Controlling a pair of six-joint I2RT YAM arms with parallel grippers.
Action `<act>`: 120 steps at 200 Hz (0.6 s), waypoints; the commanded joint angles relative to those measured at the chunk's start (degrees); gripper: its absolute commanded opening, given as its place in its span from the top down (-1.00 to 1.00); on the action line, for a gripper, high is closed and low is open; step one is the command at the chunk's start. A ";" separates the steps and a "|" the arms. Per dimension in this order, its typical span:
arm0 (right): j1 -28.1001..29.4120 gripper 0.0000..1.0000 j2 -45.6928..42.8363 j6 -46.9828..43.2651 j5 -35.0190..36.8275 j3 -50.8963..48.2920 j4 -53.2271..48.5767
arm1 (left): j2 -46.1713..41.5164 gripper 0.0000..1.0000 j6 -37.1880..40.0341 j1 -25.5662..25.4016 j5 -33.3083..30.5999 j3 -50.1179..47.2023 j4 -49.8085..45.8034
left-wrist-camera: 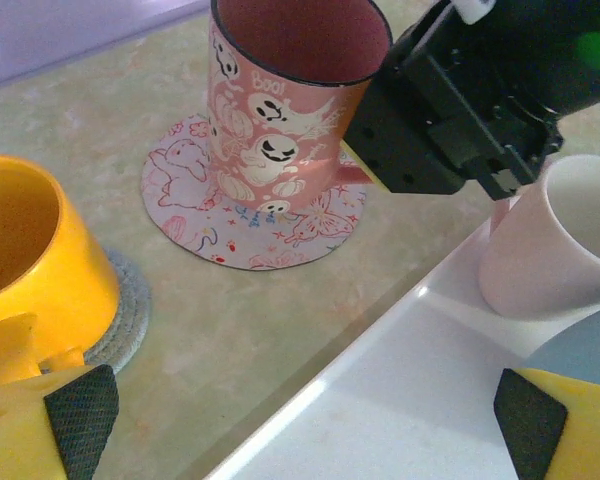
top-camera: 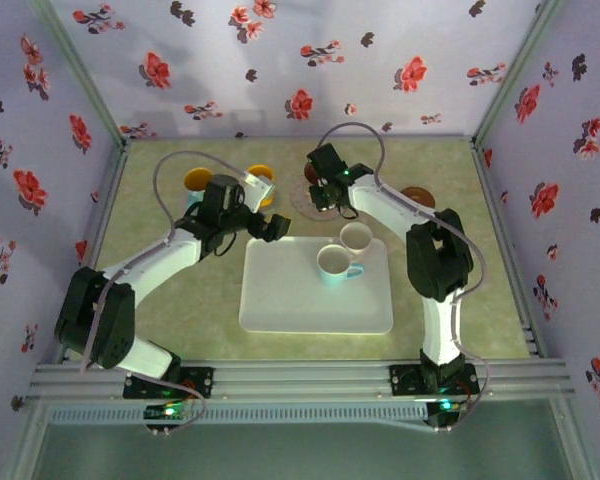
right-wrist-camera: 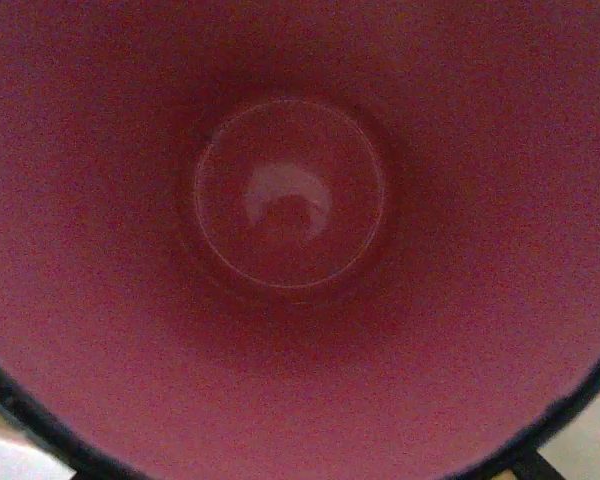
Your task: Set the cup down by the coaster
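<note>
A pink cup [left-wrist-camera: 280, 110] printed with ghosts and pumpkins stands on a round patterned coaster [left-wrist-camera: 250, 215]. My right gripper [left-wrist-camera: 380, 150] is shut on the cup's handle; from above it sits at the back middle of the table [top-camera: 323, 190]. The right wrist view looks straight down into the cup's dark pink inside [right-wrist-camera: 290, 200]. My left gripper [left-wrist-camera: 300, 430] is open. Its yellow fingers [left-wrist-camera: 80, 415] hang above the tray's back-left corner, a short way in front of the coaster, with nothing between them.
A yellow mug [left-wrist-camera: 30, 260] sits on a grey coaster [left-wrist-camera: 120, 310] left of the patterned one. The white tray [top-camera: 315, 290] carries a pale pink mug [left-wrist-camera: 550, 250] and a teal-handled mug [top-camera: 335, 263]. A brown coaster [top-camera: 417, 196] lies at the back right.
</note>
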 commanded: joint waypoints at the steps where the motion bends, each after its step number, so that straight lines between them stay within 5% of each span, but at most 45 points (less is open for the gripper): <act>1: -0.55 1.00 0.57 1.46 2.92 4.62 0.69 | 0.59 -1.00 1.97 0.74 0.51 -0.88 1.03; 108: -1.18 1.00 3.81 3.32 3.93 5.26 0.29 | 0.59 -1.00 2.31 1.02 1.07 -1.36 0.95; 120: -1.20 0.89 3.98 3.32 3.87 5.26 0.05 | 0.61 -1.00 2.20 1.02 1.01 -1.28 0.95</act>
